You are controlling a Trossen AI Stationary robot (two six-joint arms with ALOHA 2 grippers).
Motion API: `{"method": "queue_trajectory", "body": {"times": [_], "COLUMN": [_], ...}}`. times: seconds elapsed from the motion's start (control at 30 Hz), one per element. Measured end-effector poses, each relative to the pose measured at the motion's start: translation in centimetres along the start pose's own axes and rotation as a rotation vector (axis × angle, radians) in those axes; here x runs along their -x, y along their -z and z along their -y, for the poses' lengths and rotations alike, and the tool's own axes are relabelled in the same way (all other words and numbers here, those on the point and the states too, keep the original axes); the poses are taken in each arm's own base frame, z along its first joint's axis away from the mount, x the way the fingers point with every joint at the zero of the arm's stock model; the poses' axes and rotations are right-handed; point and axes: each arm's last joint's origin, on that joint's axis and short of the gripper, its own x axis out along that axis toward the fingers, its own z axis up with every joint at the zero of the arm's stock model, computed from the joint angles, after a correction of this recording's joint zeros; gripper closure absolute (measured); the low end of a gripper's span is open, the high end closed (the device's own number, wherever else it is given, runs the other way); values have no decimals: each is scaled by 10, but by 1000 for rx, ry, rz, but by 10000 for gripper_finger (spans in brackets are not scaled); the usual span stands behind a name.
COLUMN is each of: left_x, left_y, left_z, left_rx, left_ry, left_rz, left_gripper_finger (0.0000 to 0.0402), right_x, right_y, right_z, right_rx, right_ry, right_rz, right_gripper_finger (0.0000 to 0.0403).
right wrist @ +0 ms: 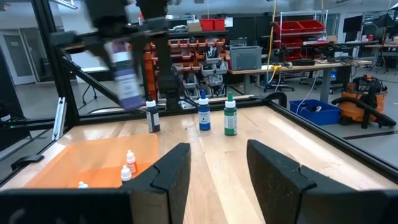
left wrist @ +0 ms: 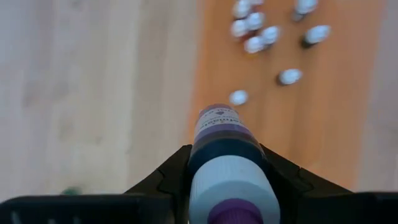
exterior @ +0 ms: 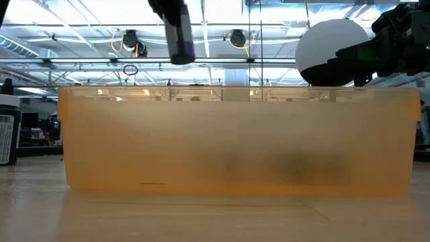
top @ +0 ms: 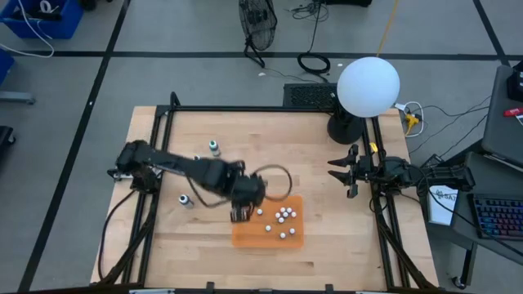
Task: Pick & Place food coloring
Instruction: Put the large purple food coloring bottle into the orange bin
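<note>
The left gripper (top: pixel 243 214) hangs over the far-left part of the orange tray (top: pixel 245 238), its fingers clamped on a purple food coloring bottle (left wrist: pixel 225 146); the left wrist view looks down the bottle's length — pale cap nearest the camera, dark body between the two fingers, label toward the tray — and the right wrist view shows that same bottle (right wrist: pixel 127 79) held tilted above the tray (right wrist: pixel 74 158), clear of its floor

Three more bottles stand upright on the bare wood of the table (top: pixel 327 245), outside the tray; in the right wrist view they form a loose row: a dark bottle (right wrist: pixel 152 116), a blue bottle (right wrist: pixel 204 112) and a green bottle (right wrist: pixel 230 115), the blue and green close together; from above only two show clearly (one (top: pixel 214 147) toward the far side, one (top: pixel 185 199) on the near side of the left arm)

Small white-capped bottles stand scattered on the tray floor, clustered toward its far-right part; the low view is mostly filled by the tray's translucent orange wall (exterior: pixel 235 141)

The right gripper (top: pixel 341 172) waits at the table's right side, well apart from the tray, its fingers spread with nothing between them; a white globe lamp (top: pixel 368 86) stands at the far-right corner
</note>
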Motion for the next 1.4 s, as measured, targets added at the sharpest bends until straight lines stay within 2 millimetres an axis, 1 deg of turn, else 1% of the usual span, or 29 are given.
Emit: {"method": "queue_trajectory", "body": {"times": [0.13, 0.23, 0.3, 0.4, 0.57, 0.7, 0.87, 1.03, 1.4], "left_x": [-18, -35, -47, -62, -79, -86, -100, -117, -125], "left_y": [-3, -4, -4, -5, -8, -8, -1, 4, 2], "left_z": [24, 33, 35, 33, 29, 22, 14, 8, 5], "left_rx": [-46, -75, -82, -77, -72, -60, -43, -18, -41], "left_ry": [17, 4, -20, -54, -72, -82, -74, -26, 65], "left_rz": [10, -27, -65, -105, -144, -167, -219, -250, -227], "left_gripper_finger": [261, 261, 261, 261, 261, 261, 261, 261, 261], "right_x": [0, 0, 0, 0, 0, 0, 0, 0, 0], "right_y": [0, 0, 0, 0, 0, 0, 0, 0, 0], "right_z": [0, 0, 0, 0, 0, 0, 0, 0, 0], "right_rx": [0, 0, 0, 0, 0, 0, 0, 0, 0], "right_ry": [0, 0, 0, 0, 0, 0, 0, 0, 0], "right_rz": [0, 0, 0, 0, 0, 0, 0, 0, 0], "right_gripper_finger": [253, 254, 256, 256, 253, 256, 258, 257, 259]}}
